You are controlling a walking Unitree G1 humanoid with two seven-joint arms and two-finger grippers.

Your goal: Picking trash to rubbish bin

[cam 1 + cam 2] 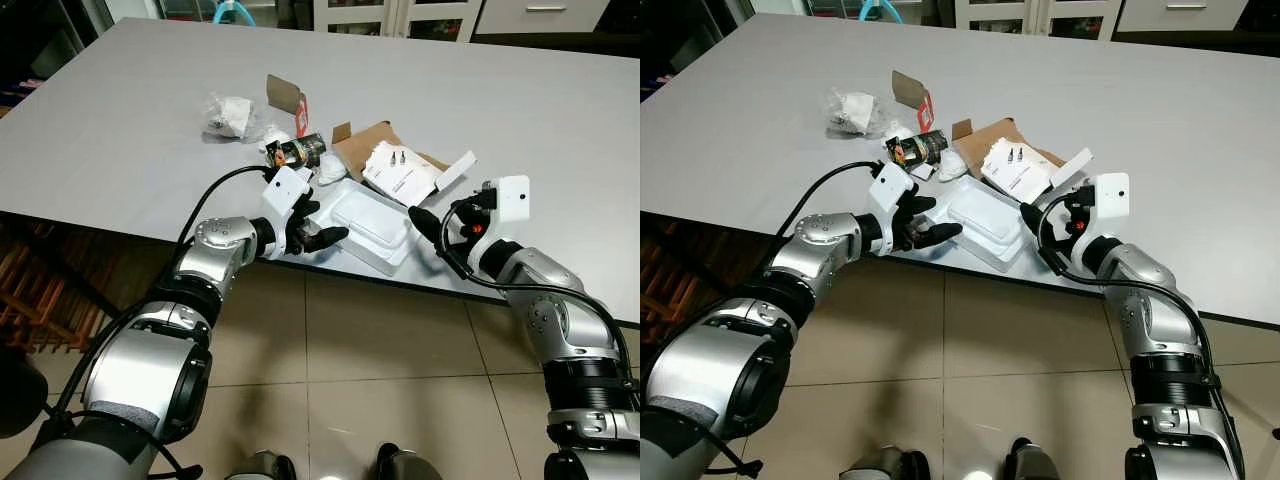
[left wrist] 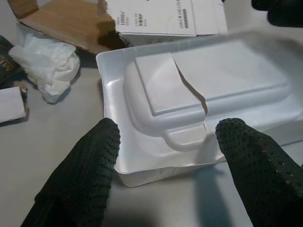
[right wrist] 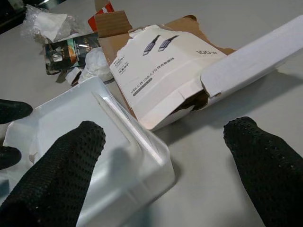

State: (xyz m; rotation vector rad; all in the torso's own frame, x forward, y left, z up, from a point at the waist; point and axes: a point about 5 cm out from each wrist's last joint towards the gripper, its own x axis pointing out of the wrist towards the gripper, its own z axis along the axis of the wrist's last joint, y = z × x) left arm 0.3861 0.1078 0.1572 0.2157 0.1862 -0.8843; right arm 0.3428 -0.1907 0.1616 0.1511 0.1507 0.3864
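Note:
A white foam tray lies at the table's near edge. My left gripper is open at the tray's left end, with its fingertips either side of the tray's corner. Open too, my right gripper is at the tray's right end; one fingertip is over the foam and the other over bare table. Behind the tray are a torn cardboard box holding white cable packaging, crumpled tissue, and a dark wrapper.
A clear bag with tissue and a cardboard flap with a red tag lie farther back on the grey table. Tiled floor is below the table edge. Cabinets stand beyond the far side.

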